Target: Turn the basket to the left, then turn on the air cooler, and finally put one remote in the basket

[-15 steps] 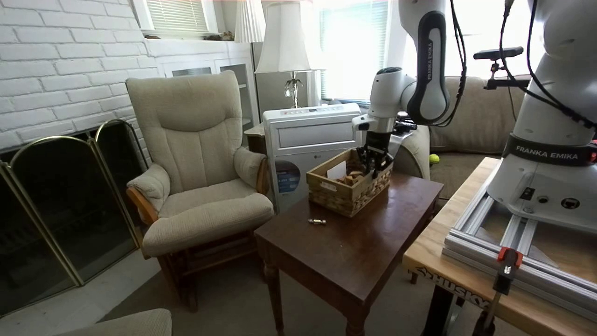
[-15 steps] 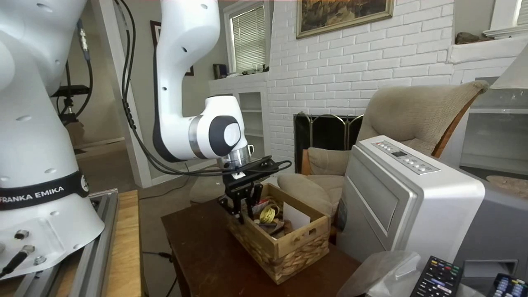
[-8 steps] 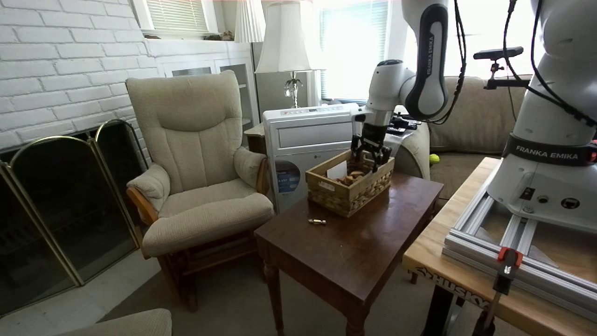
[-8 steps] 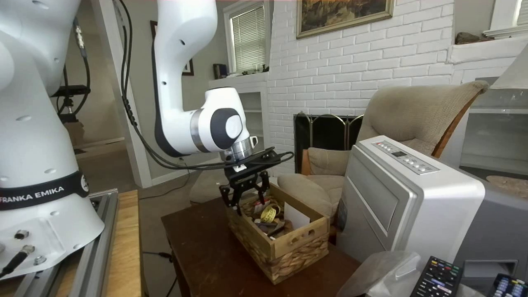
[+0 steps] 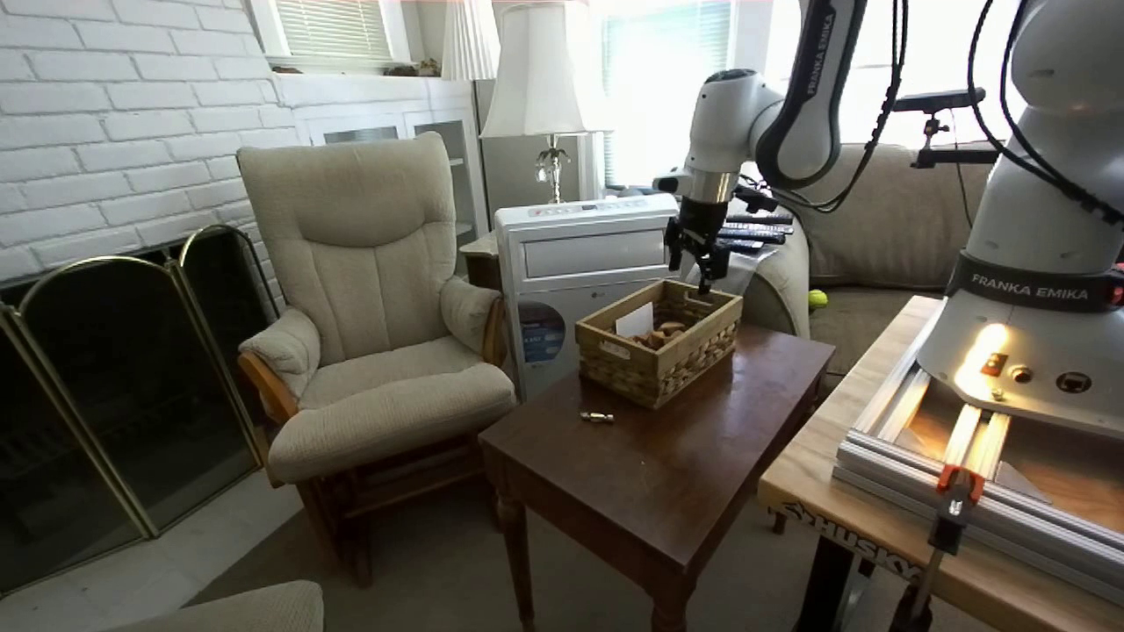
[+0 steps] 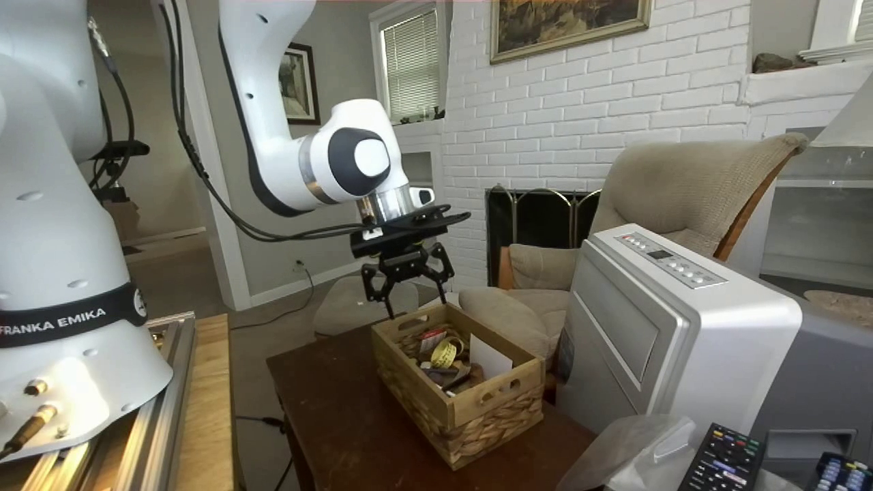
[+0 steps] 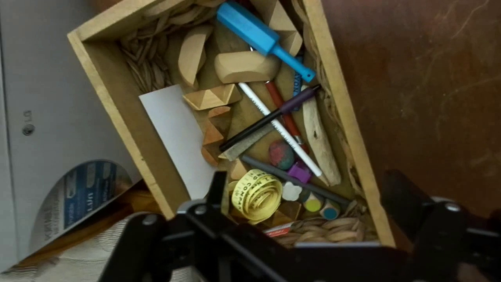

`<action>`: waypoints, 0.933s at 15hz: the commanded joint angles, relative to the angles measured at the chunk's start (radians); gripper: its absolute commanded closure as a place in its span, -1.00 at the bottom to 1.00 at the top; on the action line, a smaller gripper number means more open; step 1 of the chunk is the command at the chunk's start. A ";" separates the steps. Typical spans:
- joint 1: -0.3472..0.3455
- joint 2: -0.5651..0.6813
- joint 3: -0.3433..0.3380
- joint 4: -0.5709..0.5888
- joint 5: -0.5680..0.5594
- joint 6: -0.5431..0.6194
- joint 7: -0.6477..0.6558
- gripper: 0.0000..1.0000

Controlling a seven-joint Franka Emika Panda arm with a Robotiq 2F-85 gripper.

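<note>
In an exterior view, the basket (image 5: 615, 369) is set upright on a dark wood table (image 5: 650, 465), w/ the air cooler (image 5: 584, 259) standing just behind it & the cream armchair (image 5: 369, 272) placed to pic L. A small metallic item (image 5: 597, 417) is seen on the same table, near the basket but apart. Dark long items (image 5: 757, 235), too small to ID & partly hidden, are laid on the sofa arm (image 5: 781, 285).

In an exterior view, the gripper (image 6: 417, 309) is held above the basket's far end, tips angled down. It is spread wide & nothing is gripped; whether a tip is in contact w/ the rim can't be told. A control panel (image 6: 672, 261) w/ btns & a dark display is shown atop the air cooler. At bottom R, a remote (image 6: 723, 457) is seen beside some see-thru plastic (image 6: 631, 453), & a 2nd remote (image 6: 842, 474) is seen farther R; both are cut off by the frame edge.

In the wrist view, the basket is looked down into. A white card (image 7: 176, 137) is leaned against a long wall. A yellow rolled tape (image 7: 257, 197), a white pencil (image 7: 280, 128), a blk/purple pen (image 7: 270, 117), a blue item (image 7: 248, 27) w/ a thin handle & some lt. wood pieces (image 7: 246, 66) are held inside. Gripper fingers (image 7: 217, 192) are parted widely at the bottom: 1 is seen against the basket's interior, the other past the R wall, against the table.
</note>
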 commanded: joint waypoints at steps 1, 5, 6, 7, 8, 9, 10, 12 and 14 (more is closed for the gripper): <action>-0.072 -0.090 0.154 -0.013 0.234 -0.084 0.032 -1.00; -0.118 -0.079 0.331 0.103 0.570 -0.178 0.033 -1.00; -0.121 -0.079 0.351 0.138 0.633 -0.201 0.041 -1.00; -0.122 -0.077 0.365 0.176 0.688 -0.226 0.049 -1.00; -0.119 -0.076 0.367 0.212 0.728 -0.247 0.065 -1.00; -0.115 -0.074 0.362 0.247 0.757 -0.263 0.085 -1.00; -0.065 -0.071 0.313 0.278 0.797 -0.270 0.100 -0.50; -0.040 -0.055 0.270 0.335 0.810 -0.261 0.173 -0.32; -0.012 -0.040 0.219 0.383 0.791 -0.248 0.267 -0.01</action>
